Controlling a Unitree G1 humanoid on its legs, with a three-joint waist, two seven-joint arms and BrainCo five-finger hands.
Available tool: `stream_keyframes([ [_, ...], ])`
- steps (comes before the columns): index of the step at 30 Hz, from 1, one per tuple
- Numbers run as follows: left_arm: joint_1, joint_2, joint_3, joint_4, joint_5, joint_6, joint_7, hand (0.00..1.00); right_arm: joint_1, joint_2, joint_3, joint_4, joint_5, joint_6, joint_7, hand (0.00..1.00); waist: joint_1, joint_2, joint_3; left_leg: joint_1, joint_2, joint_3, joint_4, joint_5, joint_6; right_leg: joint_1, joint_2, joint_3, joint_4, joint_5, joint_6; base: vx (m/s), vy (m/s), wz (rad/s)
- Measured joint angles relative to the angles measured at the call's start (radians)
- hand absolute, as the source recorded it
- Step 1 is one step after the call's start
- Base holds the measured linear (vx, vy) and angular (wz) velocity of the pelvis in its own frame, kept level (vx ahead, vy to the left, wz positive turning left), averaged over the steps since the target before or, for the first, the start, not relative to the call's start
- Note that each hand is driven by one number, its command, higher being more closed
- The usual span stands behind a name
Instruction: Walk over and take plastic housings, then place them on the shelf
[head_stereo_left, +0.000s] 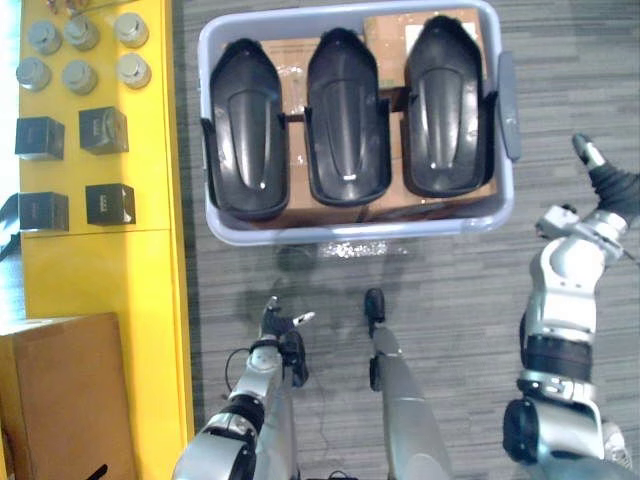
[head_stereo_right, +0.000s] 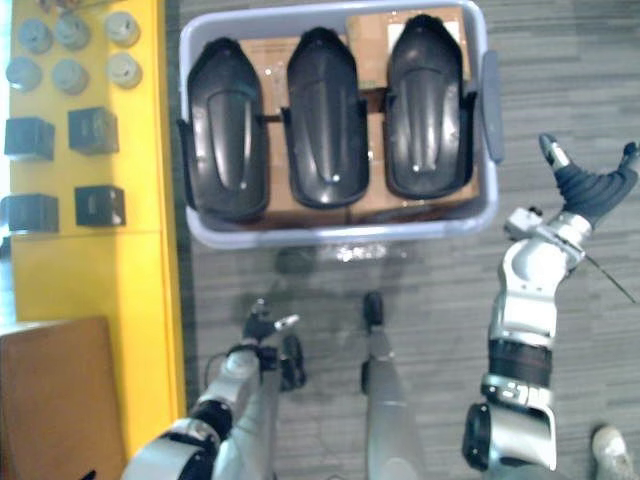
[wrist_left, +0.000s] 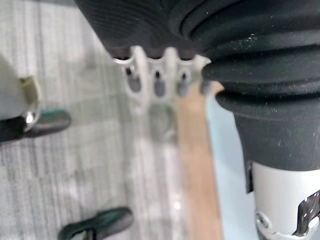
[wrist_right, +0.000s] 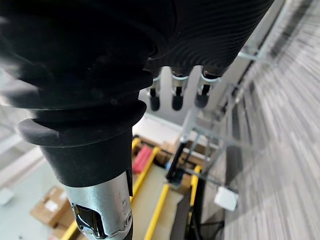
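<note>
Both hands are holding nothing. The right hand (head_stereo_right: 590, 190) is hovering in the air just right of the bin's right end, with its fingers (wrist_right: 176, 97) reaching out straight and its thumb spreading apart from them. The left hand (head_stereo_left: 272, 325) is hanging low on the near side, well apart from the bin, with its fingers (wrist_left: 159, 86) relaxed and uncurled. Grey striped carpet floor (head_stereo_left: 450, 290) is lying under everything. A long yellow surface (head_stereo_left: 110, 270) is running from far to near along the left side. A pale blue bin (head_stereo_left: 350, 232) is sitting on the floor at the far middle, just right of that surface with a narrow strip of carpet showing between them, and a grey-blue handle (head_stereo_left: 509, 105) is sticking out at its right end. A brown cardboard box (head_stereo_left: 60, 400) is sitting at the near left. Inside the bin, three black plastic housings are lying side by side, rounded backs up: the left housing (head_stereo_left: 244, 130), the middle housing (head_stereo_left: 347, 120) and the right housing (head_stereo_left: 443, 110). They are resting on brown cartons (head_stereo_left: 298, 70) lining the bin's bottom, and the left one is sitting slightly nearer than the other two. On the yellow surface, black cubes (head_stereo_left: 103, 130) are standing in two rows, and a cluster of grey round pieces (head_stereo_left: 80, 76) is standing at the far end.
</note>
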Motion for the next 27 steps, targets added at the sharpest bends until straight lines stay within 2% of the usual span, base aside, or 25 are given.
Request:
stream_keyframes([
  [7,-0.001,-0.015,0.01,0.015,-0.009,-0.001,0.018,0.0,-0.202,-0.072,0.05,0.275,0.078,0.013,0.06,0.0,0.035,0.0,0.0,-0.03,0.005,-0.005,0.002,0.002,-0.001,-0.014,-0.003,-0.025,-0.013,0.011,-0.003,0.0,-0.053,0.06],
  [13,0.004,-0.016,0.026,0.018,-0.039,-0.008,0.025,0.0,-0.399,-0.174,0.21,0.549,0.141,0.029,0.125,0.0,0.042,0.0,0.0,-0.041,-0.014,-0.029,-0.017,0.016,-0.006,-0.012,-0.023,-0.067,-0.015,0.011,-0.004,0.0,-0.047,0.17],
  [17,0.005,-0.015,0.023,0.019,-0.046,-0.01,0.022,0.0,-0.471,-0.211,0.315,0.674,0.157,0.034,0.154,0.0,0.045,0.0,0.0,-0.058,-0.021,-0.049,-0.028,0.029,-0.006,-0.015,-0.03,-0.093,-0.02,0.011,-0.004,-0.01,-0.072,0.24],
  [19,0.004,-0.012,0.002,0.019,-0.047,-0.01,0.021,0.0,-0.487,-0.219,0.353,0.706,0.156,0.036,0.157,0.0,0.045,0.0,0.0,-0.068,-0.021,-0.059,-0.025,0.032,-0.008,-0.017,-0.031,-0.103,-0.02,0.009,-0.006,-0.02,-0.074,0.16],
  [24,-0.003,-0.015,-0.042,0.018,-0.072,-0.01,0.014,0.0,-0.529,-0.248,0.443,0.805,0.156,0.078,0.176,0.0,0.056,0.0,-0.002,-0.09,-0.019,-0.058,-0.014,0.033,-0.008,-0.031,-0.032,-0.108,-0.018,0.008,-0.008,-0.03,-0.065,0.02],
  [27,-0.018,-0.015,-0.042,0.019,-0.084,-0.01,0.011,0.0,-0.532,-0.253,0.446,0.829,0.156,0.099,0.176,0.0,0.056,-0.001,-0.002,-0.107,-0.019,-0.056,-0.006,0.033,-0.008,-0.047,-0.032,-0.109,-0.013,0.008,-0.008,-0.03,-0.066,0.0],
])
